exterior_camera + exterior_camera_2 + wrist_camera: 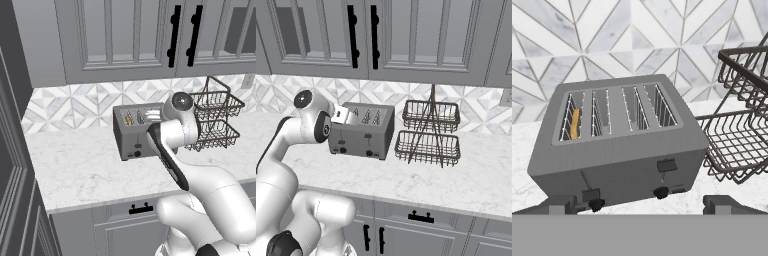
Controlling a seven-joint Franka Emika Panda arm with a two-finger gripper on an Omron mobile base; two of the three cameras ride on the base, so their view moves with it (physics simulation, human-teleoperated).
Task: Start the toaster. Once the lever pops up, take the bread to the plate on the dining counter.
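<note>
Jaws wide on the gripper (640,204), hovering before the toaster (619,145); bread (574,124) in leftmost slot, wire basket (742,120) crowding right.

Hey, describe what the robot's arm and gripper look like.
The arm is glossy white, built of rounded tubular segments with dark joint bands, a black strip along one link and a round dark grey cap at a joint. The gripper has two small, blocky dark grey fingertips. No cables show, but small light markings do on the dark joint caps.
</note>
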